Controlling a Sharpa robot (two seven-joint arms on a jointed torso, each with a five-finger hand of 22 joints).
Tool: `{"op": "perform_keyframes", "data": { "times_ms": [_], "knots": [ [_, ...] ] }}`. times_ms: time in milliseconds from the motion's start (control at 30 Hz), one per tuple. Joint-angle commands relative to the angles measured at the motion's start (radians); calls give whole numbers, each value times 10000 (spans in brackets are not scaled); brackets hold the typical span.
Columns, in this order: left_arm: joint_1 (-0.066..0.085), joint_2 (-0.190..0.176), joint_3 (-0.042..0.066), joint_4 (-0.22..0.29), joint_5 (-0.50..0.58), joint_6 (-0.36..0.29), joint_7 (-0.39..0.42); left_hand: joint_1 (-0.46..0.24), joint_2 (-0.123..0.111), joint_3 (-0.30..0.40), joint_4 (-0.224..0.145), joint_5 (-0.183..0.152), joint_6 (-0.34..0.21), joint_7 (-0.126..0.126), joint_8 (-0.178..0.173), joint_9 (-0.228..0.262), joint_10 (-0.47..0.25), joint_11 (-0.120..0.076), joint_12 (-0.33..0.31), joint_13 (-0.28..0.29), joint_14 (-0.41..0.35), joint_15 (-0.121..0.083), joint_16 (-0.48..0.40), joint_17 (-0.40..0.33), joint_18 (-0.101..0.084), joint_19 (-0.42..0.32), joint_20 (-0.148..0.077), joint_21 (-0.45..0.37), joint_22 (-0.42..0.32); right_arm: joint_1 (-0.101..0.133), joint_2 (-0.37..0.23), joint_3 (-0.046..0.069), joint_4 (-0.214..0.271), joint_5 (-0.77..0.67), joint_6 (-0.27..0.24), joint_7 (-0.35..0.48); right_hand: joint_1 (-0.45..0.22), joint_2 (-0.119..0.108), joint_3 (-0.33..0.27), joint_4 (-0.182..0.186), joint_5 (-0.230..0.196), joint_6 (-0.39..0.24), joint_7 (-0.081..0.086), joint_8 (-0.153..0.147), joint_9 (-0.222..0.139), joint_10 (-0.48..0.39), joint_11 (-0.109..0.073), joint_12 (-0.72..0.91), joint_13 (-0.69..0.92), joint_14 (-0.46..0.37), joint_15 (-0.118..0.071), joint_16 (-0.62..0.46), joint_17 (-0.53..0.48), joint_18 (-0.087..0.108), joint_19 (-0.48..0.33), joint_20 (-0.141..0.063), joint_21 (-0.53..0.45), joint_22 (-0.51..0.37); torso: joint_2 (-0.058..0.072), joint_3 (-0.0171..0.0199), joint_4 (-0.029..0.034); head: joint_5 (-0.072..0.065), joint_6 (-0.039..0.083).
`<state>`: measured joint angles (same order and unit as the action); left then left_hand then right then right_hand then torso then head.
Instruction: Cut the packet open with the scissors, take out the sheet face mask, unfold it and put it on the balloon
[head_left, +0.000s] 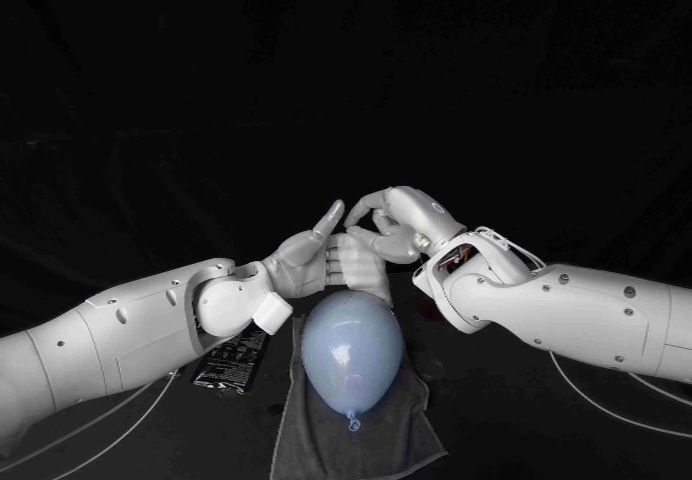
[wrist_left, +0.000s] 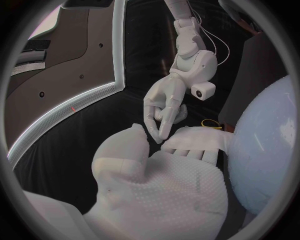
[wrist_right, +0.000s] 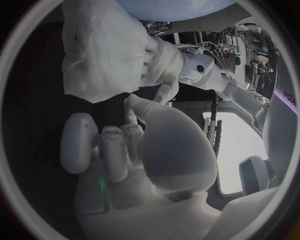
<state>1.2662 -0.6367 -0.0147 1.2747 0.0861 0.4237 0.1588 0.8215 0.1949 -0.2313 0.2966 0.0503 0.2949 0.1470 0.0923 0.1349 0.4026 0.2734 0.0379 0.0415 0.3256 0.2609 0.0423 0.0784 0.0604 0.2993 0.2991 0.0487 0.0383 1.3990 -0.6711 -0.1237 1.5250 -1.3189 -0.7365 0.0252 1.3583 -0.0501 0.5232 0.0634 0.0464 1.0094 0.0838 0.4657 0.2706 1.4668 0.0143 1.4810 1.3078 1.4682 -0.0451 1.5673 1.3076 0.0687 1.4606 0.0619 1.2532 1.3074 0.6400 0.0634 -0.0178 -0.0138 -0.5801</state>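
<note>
A pale blue balloon (head_left: 346, 350) lies on a grey towel (head_left: 361, 440), its knot toward me. Just beyond its far end my left hand (head_left: 306, 262) holds the white sheet mask (head_left: 361, 262), which drapes over its fingers (wrist_left: 195, 141) beside the balloon (wrist_left: 269, 150). My right hand (head_left: 397, 220) hovers above it, thumb and fingers bunched together at the mask's upper edge (wrist_left: 161, 135). The right wrist view has the crumpled mask (wrist_right: 103, 55) over the left hand, with the right hand's fingers (wrist_right: 106, 150) curled below it. The black packet (head_left: 231, 362) lies beside the towel under my left forearm.
A yellow-handled thing (wrist_left: 212, 123), perhaps the scissors, lies on the table beyond the mask. Thin white cables (head_left: 606, 400) trail from both arms across the black table (head_left: 548, 440).
</note>
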Motion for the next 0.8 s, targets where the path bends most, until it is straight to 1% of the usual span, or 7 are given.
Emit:
{"op": "perform_keyframes", "data": {
  "times_ms": [33,200,367,467,567,667,800],
  "knots": [
    [16,5,14,12,22,176,105,66,4,-26,-22,-34,68,1548,25,11,77,22,29,-2,31,-10,27,15,-32,82,-22,39,6,-5,-36,7,45,195,-521,321,20,6,54,6,22,45,-4,55,272,448,-61,-4,1742,1026,-68,35,2632,-86,28,-46,39,1844,2,4,-2,7,-3],
    [16,1,14,11,22,163,110,98,34,-46,-23,-34,76,1547,27,14,92,22,31,-1,41,-11,28,18,-32,78,-22,39,5,-6,-98,8,61,291,-607,336,19,15,64,7,22,40,-5,60,277,458,-62,11,1757,1026,-70,35,2632,-90,36,-49,62,1850,0,6,-4,8,-3],
    [16,-4,14,20,23,147,124,147,71,-77,-24,-35,75,1541,24,13,45,25,23,-7,22,-12,23,14,-32,87,-22,40,5,-6,-180,11,70,545,-196,278,-12,-36,69,6,19,-116,26,16,277,314,-46,-214,1545,1026,-68,35,2632,-63,-19,-57,-90,1810,-4,3,-10,13,-8],
    [16,-6,14,23,23,149,134,171,82,-94,-25,-35,48,1538,14,3,12,30,16,-11,-5,-8,17,8,-32,85,-23,40,4,-6,-196,11,51,746,261,200,-377,-426,-223,156,12,-706,257,-335,158,217,131,-348,1433,1026,44,35,2632,-39,-96,-19,-288,1759,-11,3,-18,21,-10],
    [16,-4,14,27,23,160,133,192,89,-115,-24,-35,52,1539,13,5,13,32,15,-11,-2,-5,15,9,-32,82,-23,39,3,-5,-186,10,36,836,788,70,-1103,-1138,-918,567,18,-1428,622,-943,-82,94,453,-491,1317,1026,331,35,2632,-36,-181,149,-482,1708,-1,2,-2,15,-11],
    [16,-4,14,30,23,164,129,198,89,-125,-23,-35,53,1541,13,6,18,31,15,-11,1,-4,15,10,-32,88,-22,40,4,-5,-146,10,24,843,1257,-77,-1330,-1303,-1368,896,15,-1678,745,-1295,-212,34,596,-533,1292,1026,476,35,2632,-24,-232,287,-576,1684,-2,1,-2,15,-4],
    [15,-1,14,30,23,169,127,198,89,-125,-23,-35,53,1541,13,6,18,31,15,-11,1,-4,15,10,-32,88,-22,40,4,-4,-84,9,-22,819,1523,-180,-1282,-1261,-1556,1055,18,-1620,757,-1388,-242,48,614,-495,1332,1026,501,35,2632,-15,-234,342,-561,1688,1,-3,-7,1,0]
  ]
}}
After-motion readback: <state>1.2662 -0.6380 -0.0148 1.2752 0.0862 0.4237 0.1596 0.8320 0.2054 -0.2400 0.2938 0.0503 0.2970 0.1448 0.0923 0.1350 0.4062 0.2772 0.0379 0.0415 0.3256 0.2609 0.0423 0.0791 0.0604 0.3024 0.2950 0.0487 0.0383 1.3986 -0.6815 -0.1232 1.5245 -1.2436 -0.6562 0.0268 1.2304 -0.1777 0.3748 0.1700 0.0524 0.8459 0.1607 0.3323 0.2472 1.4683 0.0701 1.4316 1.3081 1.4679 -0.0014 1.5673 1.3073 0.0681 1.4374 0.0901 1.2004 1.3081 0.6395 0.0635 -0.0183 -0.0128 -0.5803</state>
